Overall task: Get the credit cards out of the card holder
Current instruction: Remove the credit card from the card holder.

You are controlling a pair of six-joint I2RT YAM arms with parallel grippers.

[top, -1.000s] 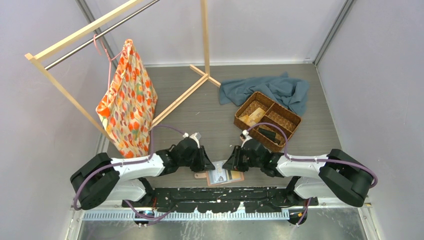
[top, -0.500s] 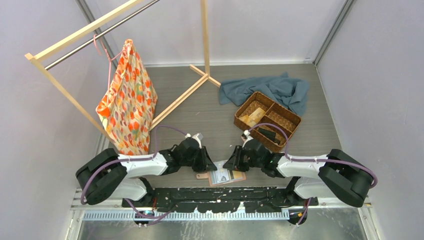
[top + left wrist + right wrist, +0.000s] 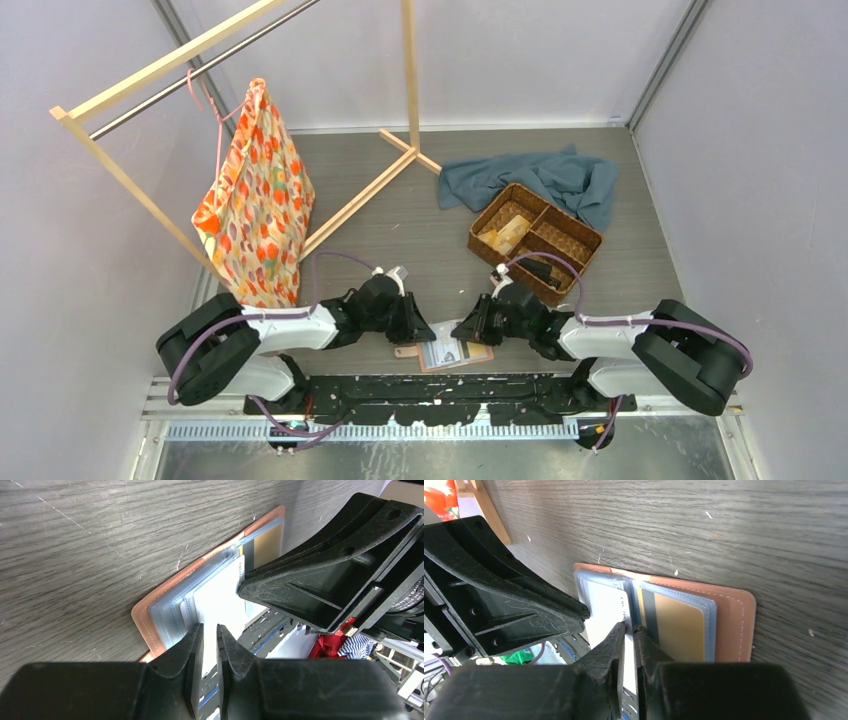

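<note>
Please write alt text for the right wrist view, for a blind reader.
The right hand pinches the edge of a white card in an open salmon card holder on a dark wood-grain table. A gold card sits in its other half; the left hand is close by.

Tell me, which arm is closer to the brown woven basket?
Right. The right end effector sits just near-left of the basket; the left end effector lies farther left, across the open card holder.

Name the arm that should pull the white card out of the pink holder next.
Right, probably. The right fingers straddle the white card at its edge by the card holder fold, nearly closed. The left fingers sit over the holder's white-card half, better suited to steady it.
</note>
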